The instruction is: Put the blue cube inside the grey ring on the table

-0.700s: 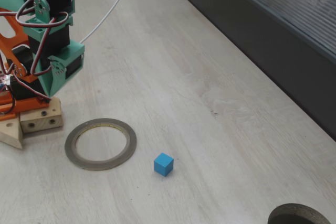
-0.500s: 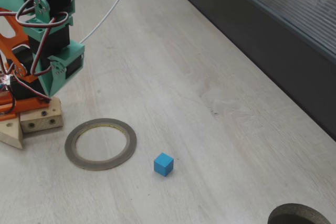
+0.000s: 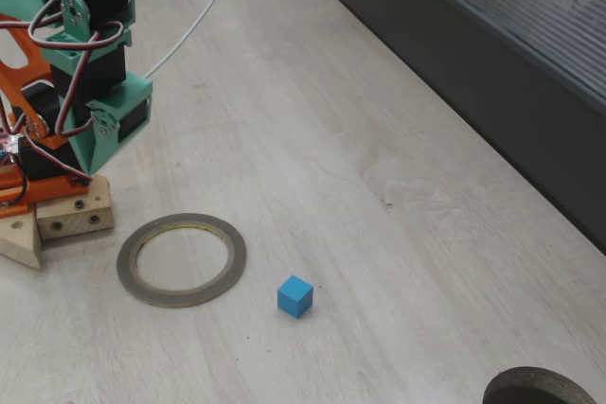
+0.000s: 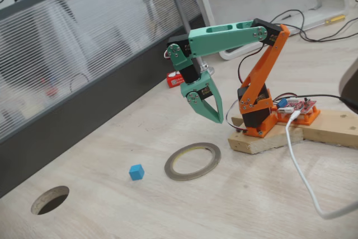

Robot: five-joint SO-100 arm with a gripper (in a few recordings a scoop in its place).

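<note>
— Where is your claw right now?

— My gripper (image 4: 215,117) hangs in the air over the table (image 4: 263,205), fingers pointing down, just back from the far rim of the grey ring (image 4: 192,161). It touches nothing. The two green fingers are pressed shut. There is nothing between them.

— And the cube?

— The blue cube (image 3: 294,296) sits flat on the table, outside the ring. In the fixed view from my base side it lies just beside the ring (image 3: 181,259), off its lower right rim, toward the near edge of the table. In the other fixed view the cube (image 4: 136,172) is left of the ring, between it and a round hole (image 4: 50,200) cut in the table near the corner.

— What else is around you?

— My orange base (image 4: 257,110) is screwed to a wooden block (image 4: 285,132) behind the ring. A white cable (image 4: 305,177) runs from it across the tabletop. A dark grey ribbed strip (image 3: 492,54) runs along the far edge of the table.
</note>
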